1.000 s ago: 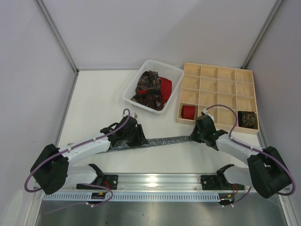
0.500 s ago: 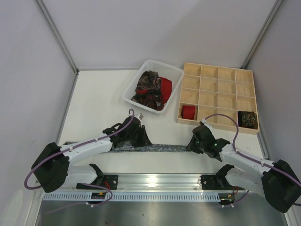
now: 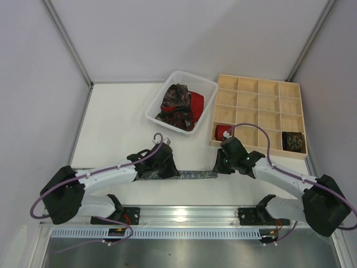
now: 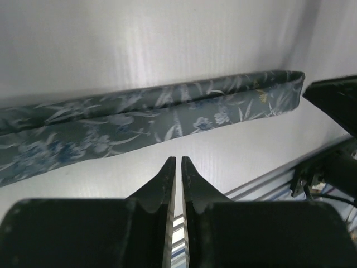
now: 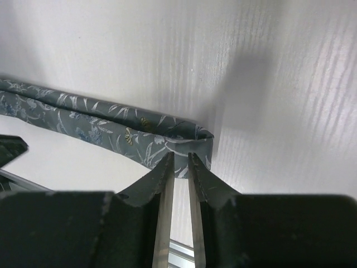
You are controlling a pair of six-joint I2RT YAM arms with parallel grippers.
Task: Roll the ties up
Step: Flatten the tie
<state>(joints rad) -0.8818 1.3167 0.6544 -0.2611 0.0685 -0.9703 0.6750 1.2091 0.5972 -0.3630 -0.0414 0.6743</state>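
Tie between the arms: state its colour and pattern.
The tie is grey-blue with pale floral print, clearest in the left wrist view.

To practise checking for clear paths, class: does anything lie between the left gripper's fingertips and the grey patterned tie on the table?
Nothing visible does. In the left wrist view, only a strip of bare white table separates the left gripper from the grey patterned tie, which lies flat just beyond its tips.
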